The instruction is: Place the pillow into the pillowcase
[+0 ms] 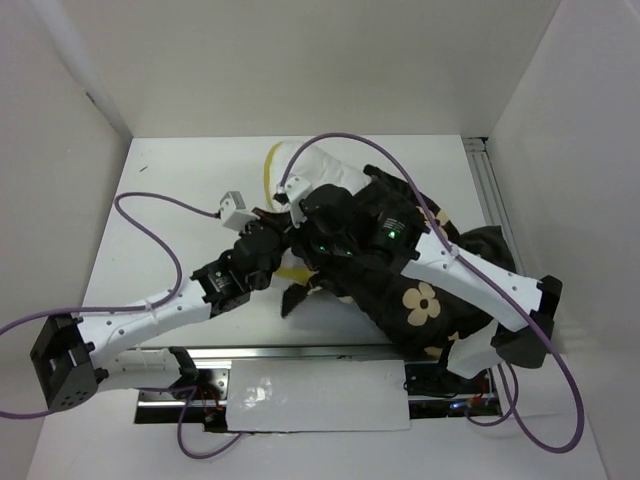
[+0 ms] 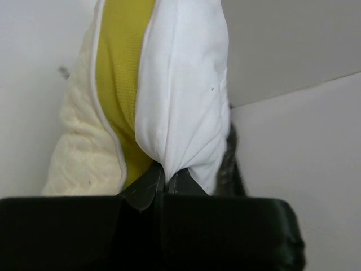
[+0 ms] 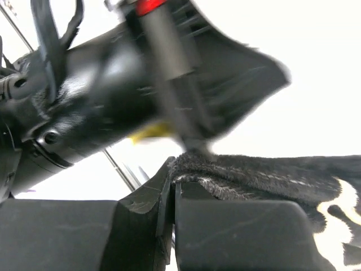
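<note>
On the white table, the dark flowered pillowcase sprawls from the centre toward 4 o'clock. The white pillow sticks out at its 11 o'clock end. The left gripper is clamped on the pillow's cloth. The right gripper pinches the pillowcase's edge.

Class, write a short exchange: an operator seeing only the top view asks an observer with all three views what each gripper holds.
Operator: From above I can't see the grips. Is the left gripper on the pillow?
Observer: Yes, it is shut on a pinch of white fabric, beside the yellow trim.
Operator: And the right gripper?
Observer: It is shut on the plush edge of the pillowcase.
</note>
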### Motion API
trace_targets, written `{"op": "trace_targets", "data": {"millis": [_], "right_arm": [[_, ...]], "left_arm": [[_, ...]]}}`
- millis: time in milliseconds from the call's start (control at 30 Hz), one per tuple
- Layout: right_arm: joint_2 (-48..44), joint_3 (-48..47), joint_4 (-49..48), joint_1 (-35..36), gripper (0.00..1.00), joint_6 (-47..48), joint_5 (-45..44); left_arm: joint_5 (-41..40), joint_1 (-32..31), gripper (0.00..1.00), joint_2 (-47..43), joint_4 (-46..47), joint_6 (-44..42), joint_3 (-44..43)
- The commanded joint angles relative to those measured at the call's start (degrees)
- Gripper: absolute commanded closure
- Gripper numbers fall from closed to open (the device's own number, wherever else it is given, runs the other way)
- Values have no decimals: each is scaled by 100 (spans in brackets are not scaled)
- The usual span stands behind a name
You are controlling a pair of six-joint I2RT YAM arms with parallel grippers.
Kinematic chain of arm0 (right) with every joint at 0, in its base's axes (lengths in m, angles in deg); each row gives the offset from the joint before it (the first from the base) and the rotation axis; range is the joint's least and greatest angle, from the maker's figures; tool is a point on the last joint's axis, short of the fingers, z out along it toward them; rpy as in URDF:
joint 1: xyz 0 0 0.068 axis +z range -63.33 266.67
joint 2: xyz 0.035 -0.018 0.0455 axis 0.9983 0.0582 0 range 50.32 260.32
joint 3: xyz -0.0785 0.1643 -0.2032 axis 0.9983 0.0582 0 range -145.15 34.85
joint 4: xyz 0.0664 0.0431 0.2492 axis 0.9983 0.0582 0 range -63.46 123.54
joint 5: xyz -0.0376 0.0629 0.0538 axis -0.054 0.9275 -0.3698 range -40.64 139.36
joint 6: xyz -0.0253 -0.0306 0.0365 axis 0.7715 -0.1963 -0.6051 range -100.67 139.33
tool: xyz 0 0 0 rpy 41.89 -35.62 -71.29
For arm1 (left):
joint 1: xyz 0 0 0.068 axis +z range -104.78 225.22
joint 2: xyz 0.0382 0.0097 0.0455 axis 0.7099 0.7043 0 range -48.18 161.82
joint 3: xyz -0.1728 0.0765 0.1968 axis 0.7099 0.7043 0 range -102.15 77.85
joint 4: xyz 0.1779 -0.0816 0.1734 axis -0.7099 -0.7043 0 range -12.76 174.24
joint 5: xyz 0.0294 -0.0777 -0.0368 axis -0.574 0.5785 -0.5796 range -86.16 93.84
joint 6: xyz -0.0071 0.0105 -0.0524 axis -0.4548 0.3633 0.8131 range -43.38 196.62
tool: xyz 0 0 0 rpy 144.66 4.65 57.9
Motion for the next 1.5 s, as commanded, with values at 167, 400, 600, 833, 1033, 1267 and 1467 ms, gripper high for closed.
{"op": "trace_targets", "data": {"millis": [167, 400, 600, 833, 1033, 1267, 1467], "right_arm": [[-930, 668, -2762, -415, 100, -528, 884], [-465, 204, -2885, -818, 100, -581, 2684], [327, -703, -2736, -1293, 100, -581, 3945], [-575, 1114, -2656, -1452, 100, -475, 3166], [-1536, 2680, -2718, -1504, 98, -625, 2442], [-1546, 3455, -2842, -1504, 81, -449, 2872], [-1396, 3376, -2445, -1504, 38, -168, 2626]], "left_arm": [[-29, -435, 100, -415, -772, 871, 1335], [217, -619, 100, 207, -386, 669, 1169], [376, -620, 100, 33, 573, 142, 1107], [-177, -743, 100, -714, 12, 246, 1299], [-345, -743, 100, -1593, 185, -279, 1800], [1078, -743, 100, -1015, 1181, -1888, 1986], [1273, -743, 63, -706, -654, -1240, 1643]]}}
